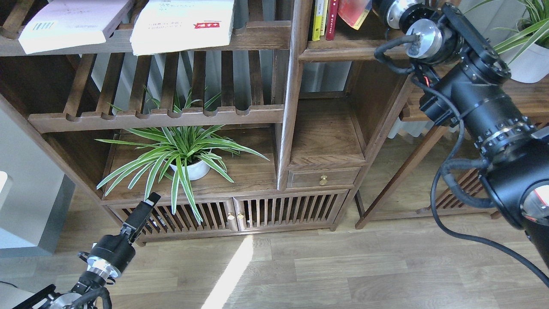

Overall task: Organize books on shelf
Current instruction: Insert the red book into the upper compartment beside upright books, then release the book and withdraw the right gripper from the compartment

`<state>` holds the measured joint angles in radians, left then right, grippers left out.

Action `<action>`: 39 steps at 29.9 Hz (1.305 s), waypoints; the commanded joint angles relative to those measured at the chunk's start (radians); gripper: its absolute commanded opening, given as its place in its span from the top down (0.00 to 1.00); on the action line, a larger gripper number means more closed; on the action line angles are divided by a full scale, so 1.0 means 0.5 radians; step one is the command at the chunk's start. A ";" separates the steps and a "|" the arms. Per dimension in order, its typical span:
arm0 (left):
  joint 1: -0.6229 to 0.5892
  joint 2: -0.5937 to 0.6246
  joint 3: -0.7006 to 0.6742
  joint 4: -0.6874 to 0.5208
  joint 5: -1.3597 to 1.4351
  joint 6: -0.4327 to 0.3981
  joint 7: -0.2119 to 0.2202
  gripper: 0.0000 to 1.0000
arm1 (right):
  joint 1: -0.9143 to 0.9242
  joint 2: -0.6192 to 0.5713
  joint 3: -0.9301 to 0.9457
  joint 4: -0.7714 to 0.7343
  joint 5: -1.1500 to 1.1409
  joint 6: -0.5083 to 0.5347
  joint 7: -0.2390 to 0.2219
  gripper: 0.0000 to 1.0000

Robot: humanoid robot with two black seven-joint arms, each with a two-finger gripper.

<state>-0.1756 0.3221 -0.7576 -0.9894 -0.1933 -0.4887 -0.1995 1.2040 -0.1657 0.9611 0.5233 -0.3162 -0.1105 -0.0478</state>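
Red book (352,12) tilted over the solid shelf (343,53), just left of the right arm's wrist; right claw beyond view. Left claw (143,213) low, spread indiscernible.

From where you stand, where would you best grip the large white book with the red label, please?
Probably by the front edge of the white book: it lies flat on the slatted rack and overhangs the rail, so fingers coming from the front could close above and below it.

red book (352,12) tilted over solid shelf (343,53), two pale books (182,23) on slats
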 commanded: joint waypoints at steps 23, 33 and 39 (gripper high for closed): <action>0.026 0.000 0.000 0.000 0.000 0.000 -0.003 0.01 | 0.099 0.132 -0.085 -0.227 0.000 0.000 0.139 0.78; 0.026 0.000 -0.003 0.003 0.000 0.000 -0.024 0.01 | 0.105 0.160 -0.094 -0.212 0.000 -0.003 0.129 0.61; 0.029 0.000 -0.003 0.003 0.000 0.000 -0.028 0.01 | 0.096 0.160 -0.094 -0.175 0.000 -0.003 0.126 0.61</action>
<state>-0.1625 0.3220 -0.7593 -0.9880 -0.1933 -0.4887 -0.2119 1.2548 -0.0866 0.9143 0.4196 -0.3160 -0.1122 0.0171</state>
